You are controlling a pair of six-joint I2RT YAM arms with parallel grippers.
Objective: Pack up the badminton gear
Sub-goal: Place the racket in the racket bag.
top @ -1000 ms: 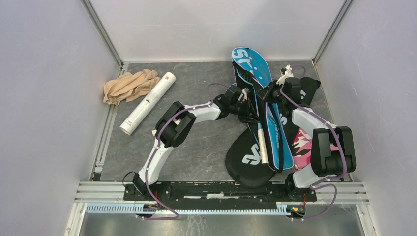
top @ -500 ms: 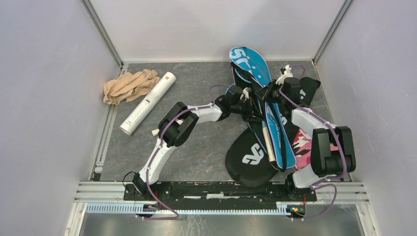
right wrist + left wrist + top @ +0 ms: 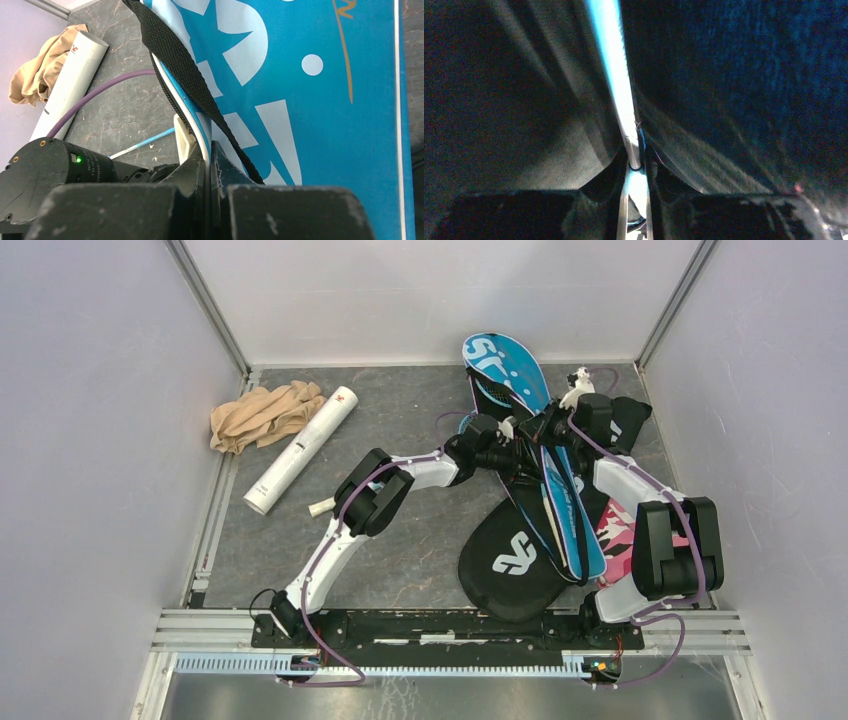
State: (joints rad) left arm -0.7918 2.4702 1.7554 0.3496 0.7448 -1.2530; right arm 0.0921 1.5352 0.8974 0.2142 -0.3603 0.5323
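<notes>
The blue racket cover (image 3: 505, 365) lies aslant on the right part of the grey bench (image 3: 400, 540), and its near end rests over the black racket cover (image 3: 510, 560). The right end effector (image 3: 207, 150) is clamped tight on the blue cover's white-piped zip edge, just beside a black strap (image 3: 190, 70) that crosses the printed face. The left end effector (image 3: 636, 167) meets the cover from its left side, close to the right one. Its jaws stand a sliver apart on either side of a thin pale-blue rod (image 3: 616, 65), a racket's shaft, with dark fabric all round; whether they pinch it I cannot tell. Well left of the cover a long white tube (image 3: 300, 450) lies aslant, its far end against a tan cloth bundle (image 3: 260, 412)
</notes>
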